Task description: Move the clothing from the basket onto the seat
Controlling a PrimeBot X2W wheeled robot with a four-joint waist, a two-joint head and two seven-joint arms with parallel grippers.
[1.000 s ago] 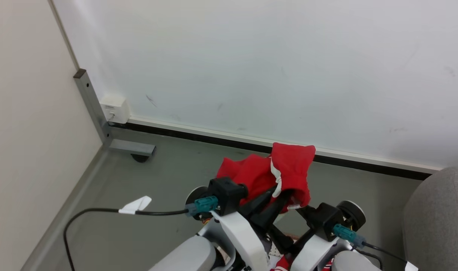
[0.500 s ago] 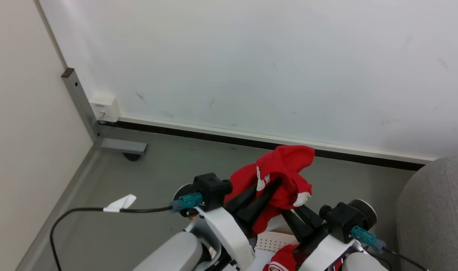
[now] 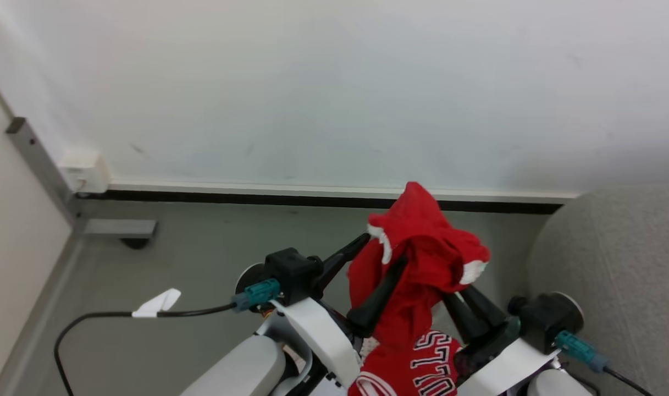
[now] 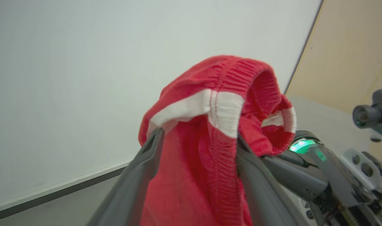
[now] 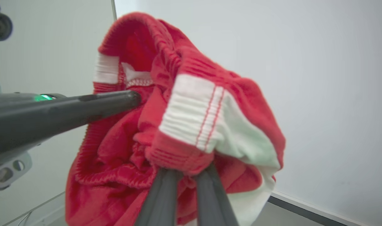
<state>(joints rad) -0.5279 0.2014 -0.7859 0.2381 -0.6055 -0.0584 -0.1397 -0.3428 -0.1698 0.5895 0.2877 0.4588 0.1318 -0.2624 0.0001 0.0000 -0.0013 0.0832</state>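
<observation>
Right jaws are pinching the trimmed garment (image 3: 422, 242) left of the seat (image 3: 614, 247); left jaws are gaping, cloth draped between. Jersey (image 3: 422, 357) is lying lower; neither is seated.

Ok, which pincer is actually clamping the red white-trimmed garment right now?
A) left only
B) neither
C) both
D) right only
D: the right pincer has its fingers pressed together on a fold of the red white-trimmed garment, while the left pincer stands wide apart with the cloth just draped over it.
</observation>
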